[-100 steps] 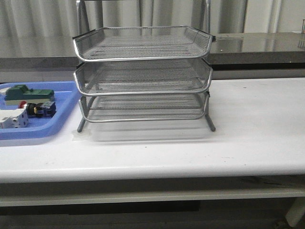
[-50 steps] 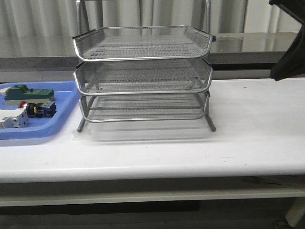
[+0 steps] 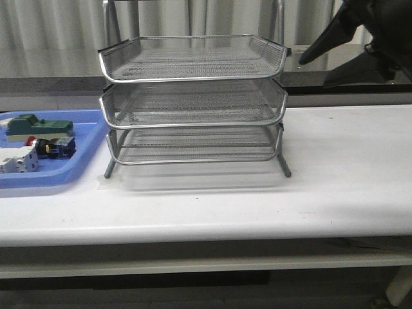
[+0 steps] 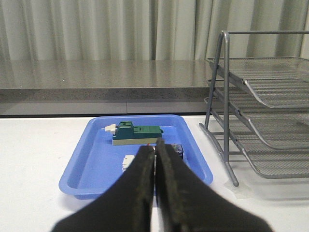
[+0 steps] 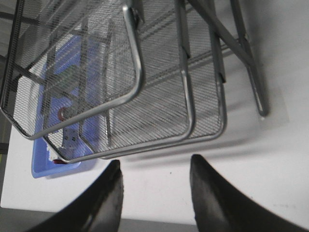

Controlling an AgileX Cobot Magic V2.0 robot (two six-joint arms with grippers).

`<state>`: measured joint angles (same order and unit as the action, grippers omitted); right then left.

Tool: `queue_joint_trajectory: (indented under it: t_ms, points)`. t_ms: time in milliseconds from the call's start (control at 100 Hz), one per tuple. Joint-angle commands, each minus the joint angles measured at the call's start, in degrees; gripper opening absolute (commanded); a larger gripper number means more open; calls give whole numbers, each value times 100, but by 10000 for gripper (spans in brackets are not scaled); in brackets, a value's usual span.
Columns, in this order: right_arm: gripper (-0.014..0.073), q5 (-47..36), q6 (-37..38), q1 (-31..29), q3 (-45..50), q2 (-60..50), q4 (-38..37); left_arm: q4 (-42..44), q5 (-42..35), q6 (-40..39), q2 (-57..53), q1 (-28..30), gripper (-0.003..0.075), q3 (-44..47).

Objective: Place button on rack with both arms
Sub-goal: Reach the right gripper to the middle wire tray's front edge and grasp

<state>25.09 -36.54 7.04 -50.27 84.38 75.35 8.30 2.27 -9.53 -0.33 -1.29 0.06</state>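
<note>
Blue tray (image 3: 77, 168): lay at the far left of the white table (image 3: 335, 187), just beside the rack's left legs.
Green block (image 3: 35, 127): rested toward the back of the tray.
White block (image 3: 16, 159): sat at the tray's near left, partly cut off by the front view's edge.
Button (image 3: 50, 147): lay on its side in the tray between the green block and the white block, red cap pointing left, blue-black rear block to the right; nothing held it.
Left gripper (image 4: 155, 154): seen only in its wrist view, jaws pressed together with nothing between them, hanging above the table in front of the tray and aimed toward the button's spot.
Rack (image 3: 193, 103): stood upright at the table's middle, three wire-mesh tiers stacked, all tiers bare of parts.
Right gripper (image 3: 322, 61): hung in the air at the upper right, well apart from the table, beside the rack's top tier and not touching it; its two black fingers (image 5: 108, 198) were partly open with nothing between them.
</note>
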Motion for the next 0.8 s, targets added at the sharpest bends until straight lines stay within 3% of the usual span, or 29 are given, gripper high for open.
queue_joint_trajectory:
  t_ms: [0, 110, 790]
  points:
    - [350, 95, -736, -10, -281, 146, 862, -39, -442, -57, -186, 3, 4, 269]
    - [350, 215, -922, -10, -362, 530, 1141, -39, -442, -57, -186, 3, 4, 269]
    - [350, 990, -945, -10, -1557, 2107, 1228, -39, -442, -57, -186, 3, 4, 269]
